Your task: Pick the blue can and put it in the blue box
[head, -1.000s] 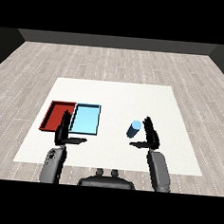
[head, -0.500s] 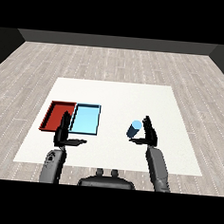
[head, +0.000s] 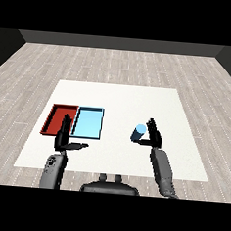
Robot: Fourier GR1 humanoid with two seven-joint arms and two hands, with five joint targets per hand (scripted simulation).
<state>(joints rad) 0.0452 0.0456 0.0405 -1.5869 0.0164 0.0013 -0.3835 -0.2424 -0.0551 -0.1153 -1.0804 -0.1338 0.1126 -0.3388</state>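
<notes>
In the head view, the blue can [head: 139,133] stood on the white worktop [head: 119,95], just beside the right hand [head: 153,135], on its inner side, toward the trays. The fingers of this hand were straight and pointed upward, with the palm turned to the can. It was very near to the can or just touching it; the view did not tell which. The fingers were not curled round it.

The left hand [head: 64,137] was well apart from the can. Its fingers stood up straight and its thumb stuck out sideways, and it held nothing. The blue box [head: 88,122] lay just beyond and a little inward of this hand, and the red tray [head: 56,119] lay against the outer side of the blue box, also beyond the hand.

The can was probably light and stiff, with a smooth round wall that could slip or roll if it was pushed low or from one side only. The best place to take it seemed to be the middle of its wall, with the thumb on one side and the fingers on the opposite side, keeping it upright.
</notes>
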